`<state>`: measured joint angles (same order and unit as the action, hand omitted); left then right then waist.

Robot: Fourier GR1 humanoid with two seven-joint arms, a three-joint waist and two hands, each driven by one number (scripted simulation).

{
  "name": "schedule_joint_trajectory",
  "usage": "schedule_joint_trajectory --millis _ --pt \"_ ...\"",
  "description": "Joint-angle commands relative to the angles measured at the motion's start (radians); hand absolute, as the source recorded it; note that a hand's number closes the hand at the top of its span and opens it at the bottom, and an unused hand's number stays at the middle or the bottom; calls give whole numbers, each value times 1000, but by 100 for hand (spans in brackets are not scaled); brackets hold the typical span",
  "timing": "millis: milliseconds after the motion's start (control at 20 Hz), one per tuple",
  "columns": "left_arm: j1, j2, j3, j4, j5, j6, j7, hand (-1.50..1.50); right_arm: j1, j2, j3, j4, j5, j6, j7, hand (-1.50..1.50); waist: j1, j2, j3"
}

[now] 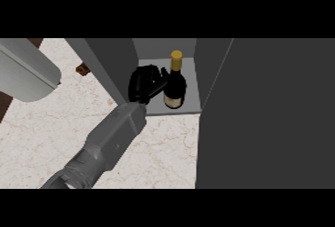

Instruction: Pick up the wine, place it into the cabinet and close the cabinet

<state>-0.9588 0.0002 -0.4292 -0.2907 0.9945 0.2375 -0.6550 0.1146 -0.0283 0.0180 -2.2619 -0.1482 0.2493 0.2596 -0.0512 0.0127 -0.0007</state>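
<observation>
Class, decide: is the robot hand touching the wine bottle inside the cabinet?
Cannot tell. In the head view the robot hand sits right beside the bottle in the cabinet, dark on dark, with neither contact nor gap plain.

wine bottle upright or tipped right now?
Upright. The wine bottle stands on the cabinet floor, gold cap up; the hand is beside it.

One grey forearm (108,142), boxy and faceted, broadening toward the lower left of the frame, with a paler rounded cuff at the bottom edge. Small dark dots like screw heads along its upper face. Squared-off wrist end. Black hand (145,84) at its tip, glossy, segmented fingers with faint highlights.
</observation>
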Motion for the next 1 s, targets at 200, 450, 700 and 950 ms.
schedule_joint_trajectory --millis 200,450,700,950 --pt "-11 0 7 68 29 2 -52 150 -54 -6 5 -19 -9 -23 67 -150 -16 6 -1" --pt "3 0 58 118 33 -40 -137 150 -60 23 37 20 35 -33 26 -150 -3 6 -1" --pt "-17 5 86 141 5 -75 -233 -150 -63 -21 -37 28 -18 -6 25 -150 17 1 0" --pt "14 23 70 115 -28 -100 -278 -150 -38 -19 -30 -33 -13 -17 47 -150 28 -7 0"
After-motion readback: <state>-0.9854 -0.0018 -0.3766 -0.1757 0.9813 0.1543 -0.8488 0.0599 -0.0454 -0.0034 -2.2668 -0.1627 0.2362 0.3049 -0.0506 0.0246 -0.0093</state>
